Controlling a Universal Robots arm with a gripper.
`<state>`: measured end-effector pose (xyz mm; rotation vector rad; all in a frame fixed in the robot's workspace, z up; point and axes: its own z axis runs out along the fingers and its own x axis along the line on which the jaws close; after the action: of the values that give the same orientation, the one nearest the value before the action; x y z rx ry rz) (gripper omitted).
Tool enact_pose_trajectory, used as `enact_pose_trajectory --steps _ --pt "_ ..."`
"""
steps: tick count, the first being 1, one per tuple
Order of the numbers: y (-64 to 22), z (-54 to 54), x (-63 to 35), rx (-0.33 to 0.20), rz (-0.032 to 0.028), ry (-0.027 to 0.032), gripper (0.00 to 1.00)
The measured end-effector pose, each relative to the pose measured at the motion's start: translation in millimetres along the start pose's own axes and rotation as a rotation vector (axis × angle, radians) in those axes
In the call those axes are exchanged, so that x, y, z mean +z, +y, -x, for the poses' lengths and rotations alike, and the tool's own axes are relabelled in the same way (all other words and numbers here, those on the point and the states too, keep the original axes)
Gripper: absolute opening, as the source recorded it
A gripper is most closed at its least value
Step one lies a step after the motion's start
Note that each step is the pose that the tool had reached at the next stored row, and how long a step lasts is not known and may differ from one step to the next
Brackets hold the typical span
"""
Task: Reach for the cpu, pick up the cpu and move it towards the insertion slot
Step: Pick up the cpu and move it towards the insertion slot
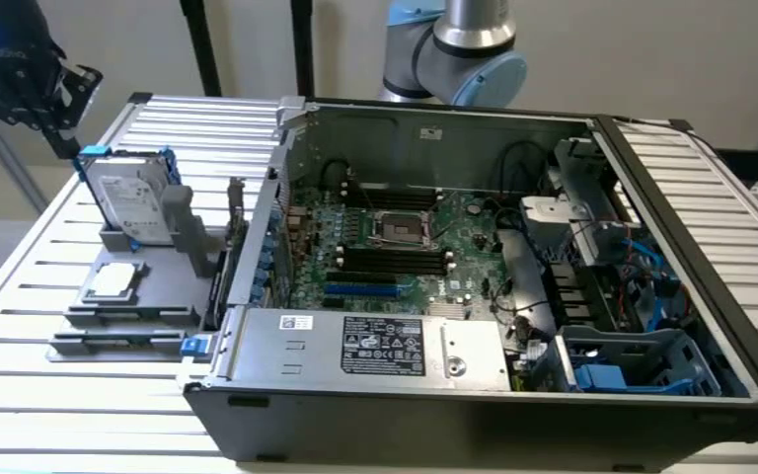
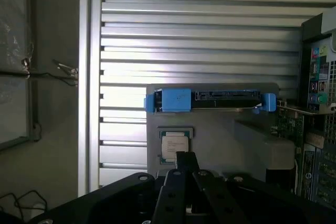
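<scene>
Black tower case lies open, the insertion slot set in its green board. Beside it, on the exterior view's left, a grey holder carries the cpu lying flat; my gripper hangs above, apart, fingers pressed together, pinching nothing

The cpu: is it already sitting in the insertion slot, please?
No, the cpu lies on the grey tray outside the computer case, apart from the insertion slot.

Cropped, covered
The end effector runs off the exterior view's left edge; in the wrist view its fingers hide one corner of the cpu.
</scene>
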<state>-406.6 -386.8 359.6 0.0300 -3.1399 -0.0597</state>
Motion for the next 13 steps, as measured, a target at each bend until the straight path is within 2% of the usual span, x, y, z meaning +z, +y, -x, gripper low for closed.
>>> enact_pose_trajectory --steps 4,10,13 --pt "-4.3 -0.1 0.7 0.0 -0.0001 -0.0001 0.11" --pt "-23.1 -0.4 2.9 -0.001 -0.0001 -0.0001 0.11" --pt "-28.2 -0.5 5.2 -0.002 -0.0001 -0.0001 0.11"
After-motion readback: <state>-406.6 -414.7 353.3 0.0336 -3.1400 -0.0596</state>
